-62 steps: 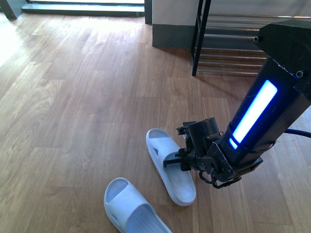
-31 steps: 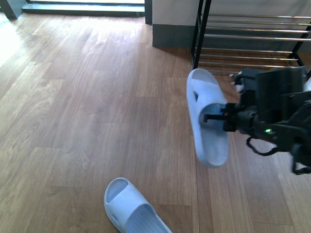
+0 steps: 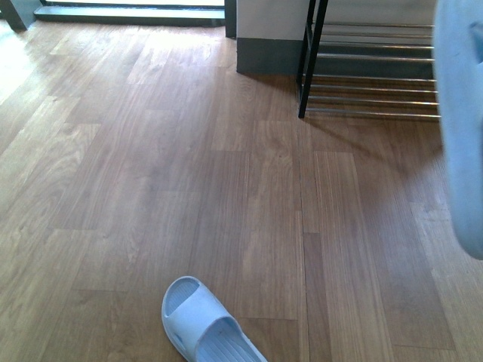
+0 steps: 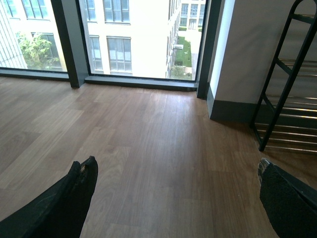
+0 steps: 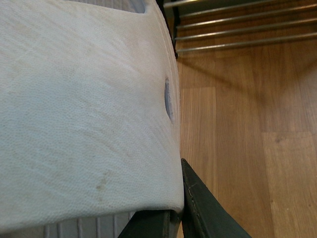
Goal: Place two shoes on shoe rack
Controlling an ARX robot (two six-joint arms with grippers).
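The right gripper (image 5: 176,214) clamps a slide (image 5: 84,114) by its edge at 3 o'clock, the left gripper (image 4: 174,166) gapes empty; that thin hold may slip before the 1 o'clock rack (image 3: 370,68).

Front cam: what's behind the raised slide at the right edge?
Chrome bars of the shoe rack run behind the raised slide and disappear there, with wood floor below. The rack's right part is covered.
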